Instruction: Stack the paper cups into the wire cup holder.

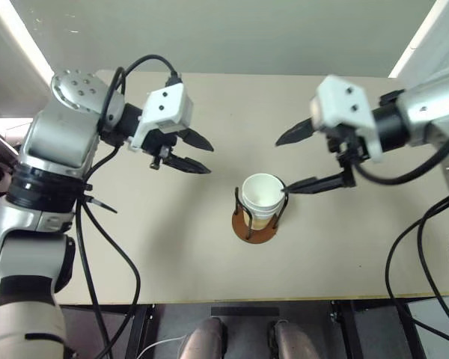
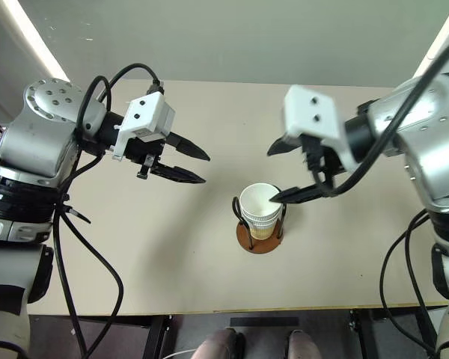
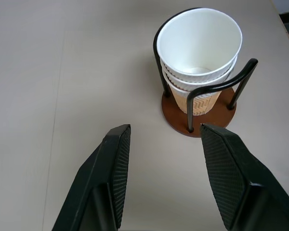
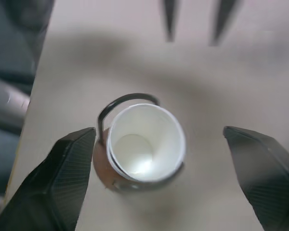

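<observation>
Here, the paper cups [image 1: 262, 196], apparently three nested, stand in the wire cup holder [image 1: 256, 224] at the middle of the table [image 1: 172, 254]. The right gripper [image 1: 299, 158] hovers just beside and above them, jaws spread wide, holding nothing. The left gripper [image 1: 197, 152], half open and empty, hangs well apart
</observation>
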Action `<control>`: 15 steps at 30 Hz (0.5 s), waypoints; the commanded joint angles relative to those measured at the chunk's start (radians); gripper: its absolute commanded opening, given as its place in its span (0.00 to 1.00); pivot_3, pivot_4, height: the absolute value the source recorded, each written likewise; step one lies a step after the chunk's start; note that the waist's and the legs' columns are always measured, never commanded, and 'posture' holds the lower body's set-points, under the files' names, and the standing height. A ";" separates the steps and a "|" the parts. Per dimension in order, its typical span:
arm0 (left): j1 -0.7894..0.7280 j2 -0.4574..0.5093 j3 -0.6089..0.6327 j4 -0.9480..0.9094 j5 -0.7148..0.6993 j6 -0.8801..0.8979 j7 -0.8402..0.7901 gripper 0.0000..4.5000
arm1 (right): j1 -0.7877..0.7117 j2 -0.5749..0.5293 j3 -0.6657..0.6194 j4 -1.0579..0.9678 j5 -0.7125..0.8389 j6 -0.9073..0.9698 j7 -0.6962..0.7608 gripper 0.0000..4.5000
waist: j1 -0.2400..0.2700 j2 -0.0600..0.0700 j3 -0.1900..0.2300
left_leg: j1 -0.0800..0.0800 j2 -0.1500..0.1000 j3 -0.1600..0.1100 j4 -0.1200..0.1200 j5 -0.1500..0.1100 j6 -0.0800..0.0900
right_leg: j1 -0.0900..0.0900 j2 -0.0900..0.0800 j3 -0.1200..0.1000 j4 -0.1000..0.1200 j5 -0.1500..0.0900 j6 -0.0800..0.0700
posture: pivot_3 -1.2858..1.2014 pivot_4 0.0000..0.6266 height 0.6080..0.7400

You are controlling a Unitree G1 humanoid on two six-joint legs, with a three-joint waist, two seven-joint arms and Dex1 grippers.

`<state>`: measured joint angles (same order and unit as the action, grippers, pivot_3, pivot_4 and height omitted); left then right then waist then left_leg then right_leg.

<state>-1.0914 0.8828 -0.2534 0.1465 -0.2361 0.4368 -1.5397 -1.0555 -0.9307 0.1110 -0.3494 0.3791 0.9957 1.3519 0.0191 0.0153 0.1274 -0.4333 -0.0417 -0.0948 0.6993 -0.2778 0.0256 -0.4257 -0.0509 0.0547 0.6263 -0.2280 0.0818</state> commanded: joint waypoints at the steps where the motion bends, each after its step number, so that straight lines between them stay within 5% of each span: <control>1: 0.021 0.018 0.068 -0.066 -0.029 0.052 0.037 0.54 | 0.095 -0.044 -0.177 0.045 0.036 0.056 -0.099 0.99 | 0.003 0.000 0.000 | 0.000 0.000 0.000 0.000 0.000 0.000 | 0.000 0.000 0.000 0.000 0.000 0.000 | 0.52 0.24 1.00; 15: 0.188 0.032 0.221 -0.186 -0.081 0.242 0.274 0.54 | 0.457 -0.007 -0.401 0.151 0.058 -0.034 -0.365 0.99 | 0.002 0.000 0.000 | 0.006 0.000 0.001 0.000 0.001 -0.002 | 0.003 0.000 0.002 0.003 0.000 0.000 | 0.52 0.24 1.00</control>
<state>-0.9019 0.8990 -0.0792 -0.0006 -0.3028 0.6656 -1.2923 -0.5976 -0.9358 -0.2310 -0.1931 0.4257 0.9877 1.0107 0.0209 0.0154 0.1274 -0.4275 -0.0415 -0.0936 0.6991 -0.2767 0.0237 -0.4225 -0.0507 0.0562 0.6295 -0.2278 0.0822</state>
